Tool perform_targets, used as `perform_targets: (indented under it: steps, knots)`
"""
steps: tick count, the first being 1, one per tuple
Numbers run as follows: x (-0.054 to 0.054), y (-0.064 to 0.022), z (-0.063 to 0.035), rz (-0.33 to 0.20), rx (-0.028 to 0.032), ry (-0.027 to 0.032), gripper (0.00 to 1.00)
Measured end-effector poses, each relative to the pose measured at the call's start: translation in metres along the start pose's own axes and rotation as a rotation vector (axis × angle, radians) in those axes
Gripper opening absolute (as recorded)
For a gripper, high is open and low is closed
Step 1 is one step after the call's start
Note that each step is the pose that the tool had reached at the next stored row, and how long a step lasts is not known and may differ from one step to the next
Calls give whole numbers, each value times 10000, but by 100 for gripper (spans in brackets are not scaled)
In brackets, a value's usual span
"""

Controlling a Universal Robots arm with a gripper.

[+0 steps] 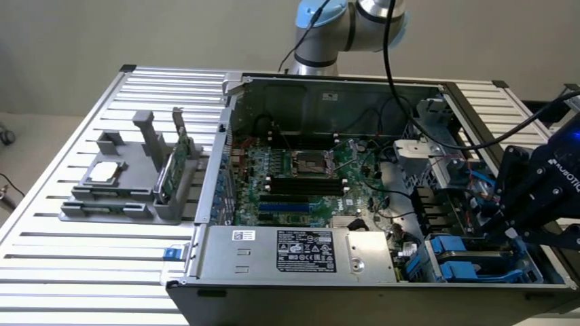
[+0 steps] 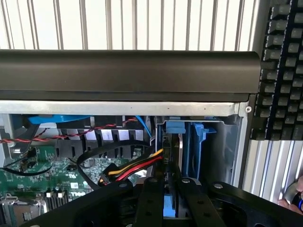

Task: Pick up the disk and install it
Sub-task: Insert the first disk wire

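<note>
Although the grey plastic holder [image 1: 118, 193] stands well away from the pincer, at the exterior view's left on the slatted aluminium worktop [image 1: 81, 272], it shows how far the work has got. It carries a small square silver chip [image 1: 105, 172] and an upright thin green circuit card [image 1: 181, 153], but no hard drive, so the pick-up looks done.

Between the holder and the pincer lies the open grey metal computer case [image 1: 272, 255]. Its green motherboard [image 1: 299, 170] faces up, and its silver power supply box with a black label [image 1: 299, 252] sits along the near wall.

At the exterior view's right, the black two-fingered pincer [image 1: 510, 229] reaches down into the drive bay corner of the case, just beside the blue plastic drive carriers [image 1: 458, 261] already seated there.

In the wrist view the pincer [image 2: 170, 182] is set narrow. Its black fingers [image 2: 152, 189] flank the disk [image 2: 173, 151], a thin silver-grey drive seen edge-on with blue frame parts, and appear to clamp it. The disk points into the bay opening, next to a blue carrier [image 2: 194, 142] and near the red, yellow and black cable bundle [image 2: 137, 168].

I judge the disk to be at the mouth of its slot but not yet home. Seating it fully and letting go are left to do.
</note>
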State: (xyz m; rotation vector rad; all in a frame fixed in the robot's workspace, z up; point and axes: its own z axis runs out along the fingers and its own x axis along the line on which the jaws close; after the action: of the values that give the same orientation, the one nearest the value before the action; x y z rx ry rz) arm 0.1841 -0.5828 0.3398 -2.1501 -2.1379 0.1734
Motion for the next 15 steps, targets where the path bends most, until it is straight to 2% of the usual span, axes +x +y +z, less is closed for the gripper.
perform_targets:
  steps: [4, 15]
  knots:
    - [3, 1, 5, 50, 19, -37, 17]
    - [27, 5, 32, 143, 22, -164, 17]
